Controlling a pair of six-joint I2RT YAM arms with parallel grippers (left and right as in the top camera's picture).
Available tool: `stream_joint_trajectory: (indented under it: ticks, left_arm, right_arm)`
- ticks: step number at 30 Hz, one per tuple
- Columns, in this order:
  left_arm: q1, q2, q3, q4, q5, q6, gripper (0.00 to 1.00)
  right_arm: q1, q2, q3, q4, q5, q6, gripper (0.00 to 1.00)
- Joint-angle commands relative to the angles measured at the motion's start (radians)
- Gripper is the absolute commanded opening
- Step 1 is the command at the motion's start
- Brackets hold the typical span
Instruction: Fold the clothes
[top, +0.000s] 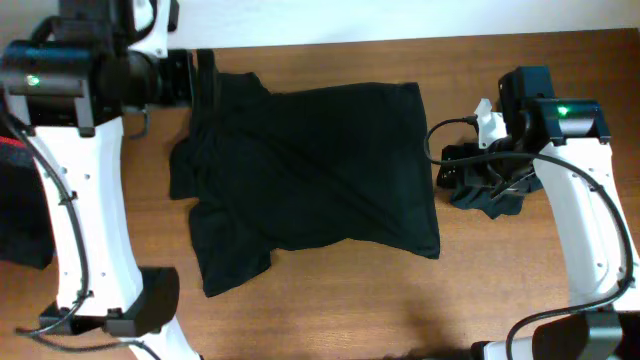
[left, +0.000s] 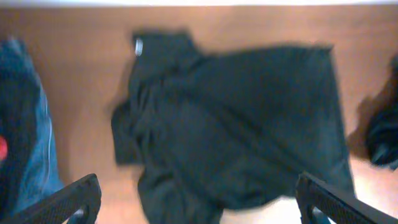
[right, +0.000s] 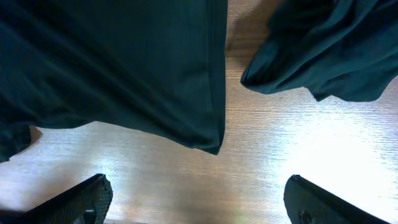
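left pincer (left: 198, 186) and right pincer (right: 198, 183) both spread; black shirt (top: 320, 170) lies crosswise, hem toward right pincer.

A brown wooden counter (top: 330, 310) fills nearly the whole scene, its fine grain running left to right. Beyond its far edge lies a pale, whitish strip (top: 400, 15); whether this is wall or floor cannot be told. The light is bright and even, and in the right wrist view a strong sheen (right: 323, 137) washes the wood almost white.
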Motion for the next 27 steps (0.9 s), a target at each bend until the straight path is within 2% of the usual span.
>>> stream_joint_trajectory:
  ticks: [1,4,7,9,12,14,16,19,21,23,24,25,27]
  left_arm:
    - [-0.058,-0.149,-0.398,-0.005,-0.187,-0.23,0.99]
    - [-0.148,-0.337,-0.719,0.011,-0.373,-0.477,0.99]
    - [-0.241,-0.479,-0.974,0.101,-0.477,-0.625,0.99]
    - [-0.285,-0.56,-1.181,0.222,-0.499,-0.681,0.99]
    - [-0.303,-0.617,-1.45,0.399,-0.49,-0.665,0.99]
    - [-0.302,-0.617,-1.624,0.538,-0.457,-0.542,0.99]
    - [-0.302,-0.614,-1.752,0.671,-0.402,-0.431,0.99]
    - [-0.301,-0.614,-1.827,0.741,-0.323,-0.413,0.99]
    - [-0.299,-0.614,-1.828,0.748,-0.283,-0.417,0.99]
    - [-0.297,-0.614,-1.828,0.761,-0.225,-0.423,0.99]
    - [-0.293,-0.614,-1.828,0.762,-0.2,-0.458,0.99]
    - [-0.282,-0.614,-1.828,0.76,-0.172,-0.543,0.99]
    - [-0.261,-0.614,-1.828,0.761,-0.173,-0.661,0.99]
  right_arm:
    - [-0.007,-0.021,0.019,-0.01,-0.011,-0.011,0.93]
    - [-0.007,-0.021,0.002,-0.011,-0.01,-0.006,0.93]
    - [-0.007,-0.021,-0.024,-0.038,-0.013,0.01,0.93]
    - [-0.006,-0.021,-0.066,-0.044,-0.012,0.011,0.92]
    - [-0.006,-0.021,-0.124,-0.015,0.017,-0.014,0.92]
    - [-0.001,-0.021,-0.172,0.025,-0.003,-0.06,0.92]
    - [0.016,-0.021,-0.208,0.053,-0.022,-0.06,0.93]
    - [0.059,-0.021,-0.23,0.063,-0.05,0.007,0.93]
    - [0.112,-0.021,-0.23,0.074,-0.016,0.112,0.92]
    - [0.148,-0.021,-0.23,0.081,0.077,0.311,0.93]
    - [0.166,-0.021,-0.231,0.085,0.133,0.409,0.94]
    - [0.192,-0.021,-0.231,0.089,0.229,0.571,0.95]
    - [0.224,-0.02,-0.232,0.087,0.305,0.765,0.99]
